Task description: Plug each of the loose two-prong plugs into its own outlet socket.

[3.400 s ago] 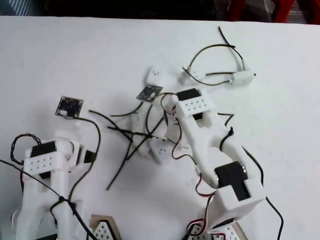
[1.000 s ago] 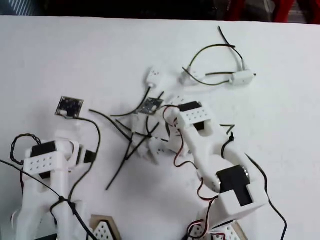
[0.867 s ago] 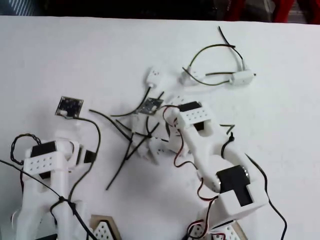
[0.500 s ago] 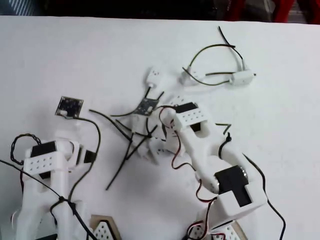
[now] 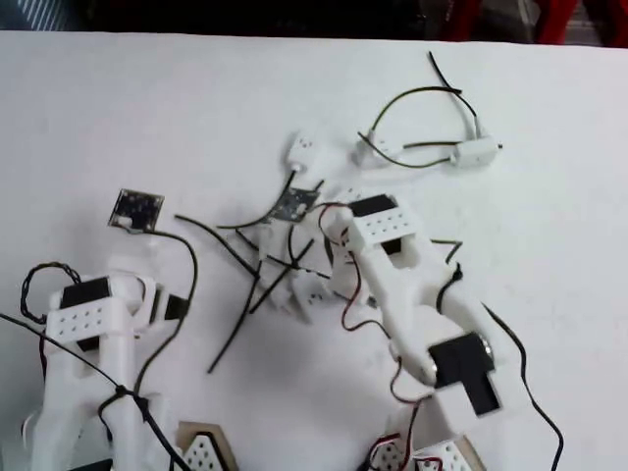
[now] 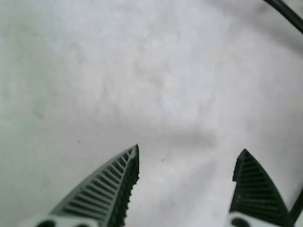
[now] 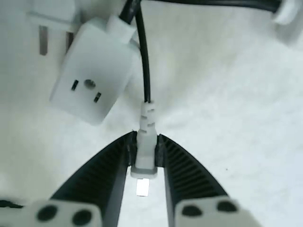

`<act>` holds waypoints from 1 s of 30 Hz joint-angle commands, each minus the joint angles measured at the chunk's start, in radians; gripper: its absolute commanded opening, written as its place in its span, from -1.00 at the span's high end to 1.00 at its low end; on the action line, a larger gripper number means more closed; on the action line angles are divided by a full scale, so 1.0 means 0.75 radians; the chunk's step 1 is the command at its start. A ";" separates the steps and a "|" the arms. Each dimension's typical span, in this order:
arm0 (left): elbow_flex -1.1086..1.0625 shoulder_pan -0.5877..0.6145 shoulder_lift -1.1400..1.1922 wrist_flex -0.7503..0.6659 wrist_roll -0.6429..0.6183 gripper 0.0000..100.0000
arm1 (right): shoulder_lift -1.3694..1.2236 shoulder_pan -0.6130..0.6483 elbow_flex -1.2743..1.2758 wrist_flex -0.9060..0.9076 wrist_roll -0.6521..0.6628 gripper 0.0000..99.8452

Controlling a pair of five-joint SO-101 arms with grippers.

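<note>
The right gripper has its jaws clamped on the slim white body of a two-prong plug. A flat metal prong pokes out behind the grip, between the two fingers. The plug's black cord runs straight away from the jaws and passes just beside a white outlet socket block. That block lies on the table with its slotted face up, close to the held plug and apart from it. Just past the block lies a second white plug with two flat prongs showing.

The left gripper has its ribbed fingers spread wide apart with nothing between them, over bare white table. A dark cord crosses the corner beyond it.

In the high view the right arm reaches from the lower right to the centre of the frame, into a tangle of dark cords. A white block lies by its wrist and a small dark square plate just above it. A loose white outlet socket block sits above centre. At upper right a white connector lies on a looping cord. The left arm is at lower left, with another dark square plate above it.
</note>
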State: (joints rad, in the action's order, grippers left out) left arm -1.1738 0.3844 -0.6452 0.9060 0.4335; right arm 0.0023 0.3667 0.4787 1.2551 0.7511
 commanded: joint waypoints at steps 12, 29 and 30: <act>0.014 0.003 -0.048 -0.020 0.002 0.37 | 0.785 0.179 0.055 0.177 -0.409 0.97; 0.014 0.003 -0.048 -0.020 0.002 0.37 | 1.566 0.220 0.606 -0.586 -0.923 0.97; 0.014 0.003 -0.048 -0.020 0.002 0.37 | 1.597 0.220 0.622 -0.598 -0.925 0.97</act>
State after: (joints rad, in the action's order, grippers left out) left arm -1.1738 0.3844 -0.6452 0.9060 0.4335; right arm 1.1208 0.5247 0.9406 0.8562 0.0806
